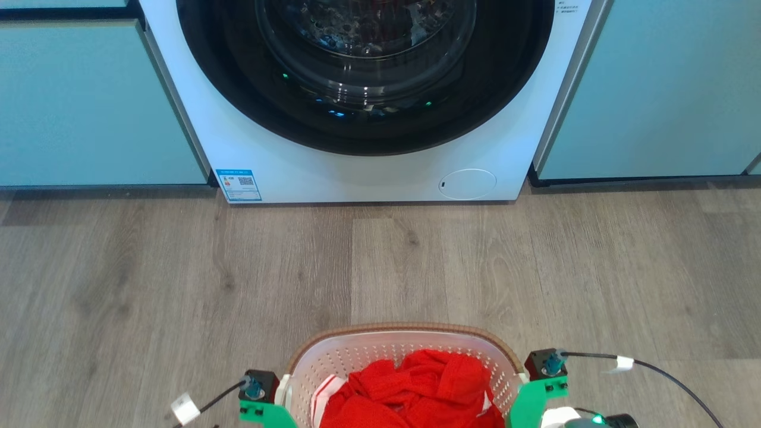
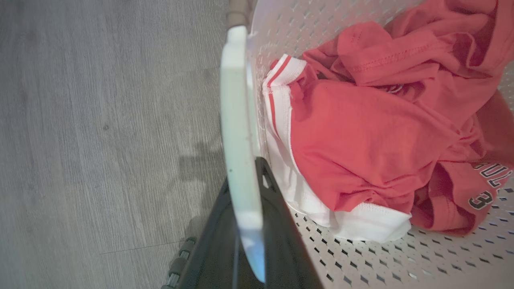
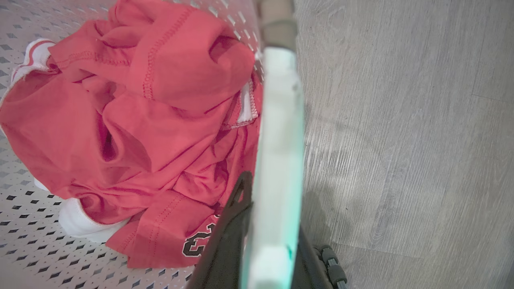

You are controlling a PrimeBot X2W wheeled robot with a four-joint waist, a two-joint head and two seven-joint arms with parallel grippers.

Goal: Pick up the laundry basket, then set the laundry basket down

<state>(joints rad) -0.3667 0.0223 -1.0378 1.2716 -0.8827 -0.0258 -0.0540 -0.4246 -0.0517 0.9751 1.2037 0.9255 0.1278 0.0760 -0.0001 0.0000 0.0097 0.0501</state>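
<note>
The laundry basket sits at the bottom middle of the head view, white and perforated with a brown rim, holding red and white clothes. In the left wrist view my left gripper is shut on the basket's white left handle, one dark finger on each side. My right gripper is shut the same way on the right handle. The perforated basket wall and its perforated inside show beside the clothes. I cannot tell whether the basket is off the floor.
A white washing machine with a closed round dark door stands straight ahead. Teal cabinets flank it on the left and right. Open wood floor lies between the basket and the machine.
</note>
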